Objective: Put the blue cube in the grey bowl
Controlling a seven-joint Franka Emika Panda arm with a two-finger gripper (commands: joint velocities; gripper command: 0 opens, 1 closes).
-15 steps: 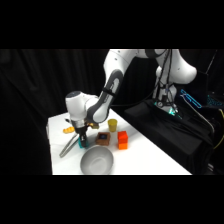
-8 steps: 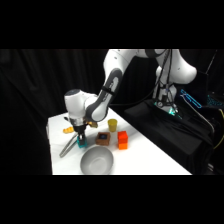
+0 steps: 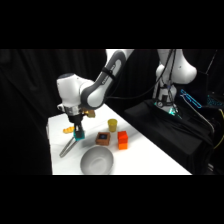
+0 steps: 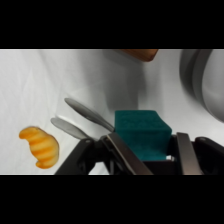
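The grey bowl (image 3: 96, 161) sits by the tabletop's (image 3: 150, 160) near edge. Just behind it, toward the left edge, the end effector (image 3: 77, 135) grips the blue cube (image 4: 142, 134) between its fingers, above the metal tongs (image 3: 68, 146) and beside a ridged orange piece (image 4: 41, 146). Farther back stand a brown block (image 3: 103, 138), an orange block (image 3: 122, 139) and a yellow cup (image 3: 112, 124).

The gripper (image 3: 77, 134) is rising well off the table (image 3: 145, 155), almost straight up, compared with a second ago. It is carrying the cube (image 3: 77, 135) clamped between its fingers, so the cube is leaving the tongs (image 3: 67, 147) behind.
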